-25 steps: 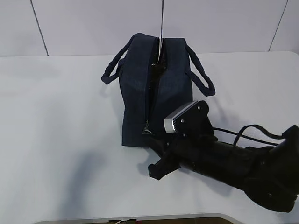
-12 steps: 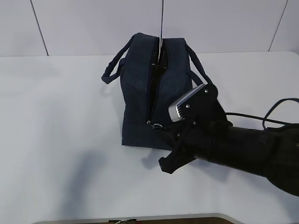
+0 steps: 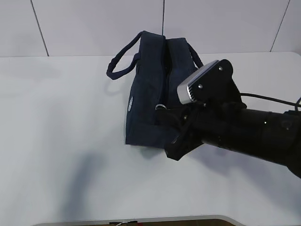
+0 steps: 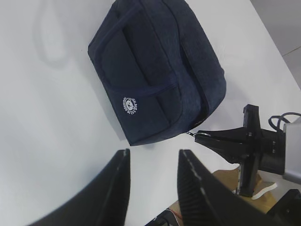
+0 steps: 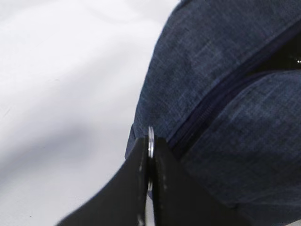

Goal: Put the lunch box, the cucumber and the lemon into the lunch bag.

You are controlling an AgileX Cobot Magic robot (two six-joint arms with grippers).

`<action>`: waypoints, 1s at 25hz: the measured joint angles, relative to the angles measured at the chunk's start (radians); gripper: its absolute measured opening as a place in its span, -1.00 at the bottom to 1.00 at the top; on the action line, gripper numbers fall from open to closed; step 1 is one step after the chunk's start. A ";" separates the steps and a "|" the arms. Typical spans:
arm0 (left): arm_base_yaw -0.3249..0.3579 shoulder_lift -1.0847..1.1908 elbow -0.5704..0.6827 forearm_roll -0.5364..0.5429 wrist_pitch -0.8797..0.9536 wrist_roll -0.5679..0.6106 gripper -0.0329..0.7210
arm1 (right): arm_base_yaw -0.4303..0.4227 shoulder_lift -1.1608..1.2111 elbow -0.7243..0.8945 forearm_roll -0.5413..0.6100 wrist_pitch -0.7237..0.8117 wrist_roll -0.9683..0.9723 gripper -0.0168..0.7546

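While the dark navy lunch bag (image 3: 149, 96) sat near the far middle of the white worktop (image 3: 56, 141), the right hand (image 5: 149, 162) was pressed together on the bag's metal ring pull (image 5: 150, 139), at the near end of the zipper (image 5: 211, 106). Its black arm reached in from the right. The left hand (image 4: 153, 181) hung above the worktop with its fingers (image 4: 115, 188) spread, holding nothing, apart from the bag. Two loop handles (image 3: 121, 63) stood out from the bag's sides.

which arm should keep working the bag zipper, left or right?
Right. Its hand is shut on the zipper ring pull of the lunch bag. The left hand hangs open, apart from the bag.
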 joint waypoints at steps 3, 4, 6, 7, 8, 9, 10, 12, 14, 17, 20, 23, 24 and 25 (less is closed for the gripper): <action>0.000 0.000 0.000 0.000 0.000 0.000 -0.27 | 0.000 -0.006 -0.038 -0.005 0.025 0.000 -0.94; 0.000 0.000 0.000 0.000 0.000 0.000 -0.27 | 0.000 -0.006 -0.057 -0.007 0.032 0.000 -0.94; 0.000 0.000 0.000 0.000 0.000 0.000 -0.27 | 0.000 -0.006 -0.100 -0.012 0.054 0.000 -0.94; 0.000 0.000 0.000 0.000 0.000 0.000 -0.27 | 0.000 -0.006 -0.131 -0.022 0.076 0.000 -0.94; 0.000 0.000 0.000 0.000 0.000 0.000 -0.27 | 0.000 -0.006 -0.153 -0.033 0.094 0.000 -0.94; 0.000 0.000 0.000 0.000 0.000 0.000 -0.27 | 0.000 -0.006 -0.177 -0.046 0.115 0.000 -0.94; 0.000 0.000 0.000 0.000 0.000 0.000 -0.27 | 0.000 -0.006 -0.197 -0.054 0.137 0.000 -0.94; 0.000 0.000 0.007 0.000 0.000 0.000 -0.27 | 0.000 -0.006 -0.241 -0.064 0.186 0.000 -0.94; 0.000 0.000 0.020 0.000 0.000 0.000 -0.27 | 0.000 -0.006 -0.277 -0.066 0.239 0.002 -0.94; 0.000 0.000 0.064 0.000 0.000 0.000 -0.27 | 0.000 -0.006 -0.322 -0.068 0.294 0.002 -0.94; -0.017 0.000 0.117 0.009 0.000 0.011 -0.27 | 0.000 -0.006 -0.340 -0.068 0.314 0.002 -0.94; -0.074 0.000 0.176 0.048 -0.002 0.043 -0.27 | 0.000 -0.006 -0.344 -0.068 0.320 0.009 -0.94; -0.093 0.000 0.192 0.064 -0.002 0.058 -0.27 | 0.000 -0.006 -0.344 -0.068 0.327 0.016 -0.94; -0.114 0.000 0.209 0.084 -0.002 0.069 -0.27 | 0.000 -0.006 -0.344 -0.068 0.335 0.022 -0.94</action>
